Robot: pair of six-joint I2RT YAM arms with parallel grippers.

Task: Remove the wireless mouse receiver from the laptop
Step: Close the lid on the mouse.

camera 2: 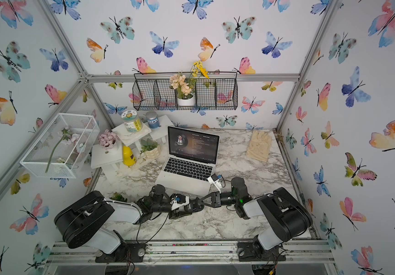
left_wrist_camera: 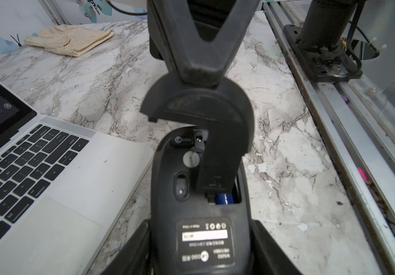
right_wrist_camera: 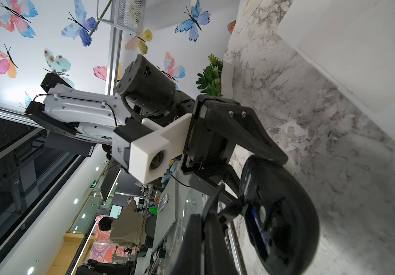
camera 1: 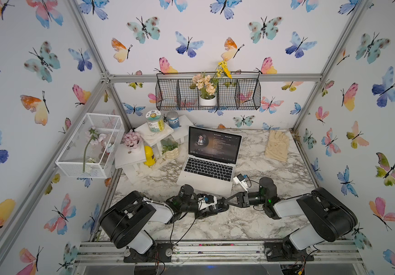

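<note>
in front of the laptop (camera 1: 193, 184), my left gripper (left_wrist_camera: 201, 245) clasps the upturned mouse (left_wrist_camera: 165, 214); my right gripper (left_wrist_camera: 201, 76) pinches its lid (left_wrist_camera: 196, 104).

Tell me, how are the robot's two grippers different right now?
The left gripper stands wide, hugging the upside-down mouse; the right gripper is pinched shut on the mouse's thin cover. The left one grips the mouse's sides; the right one nips only the cover's rim. Both are black and meet in front of the laptop.
</note>
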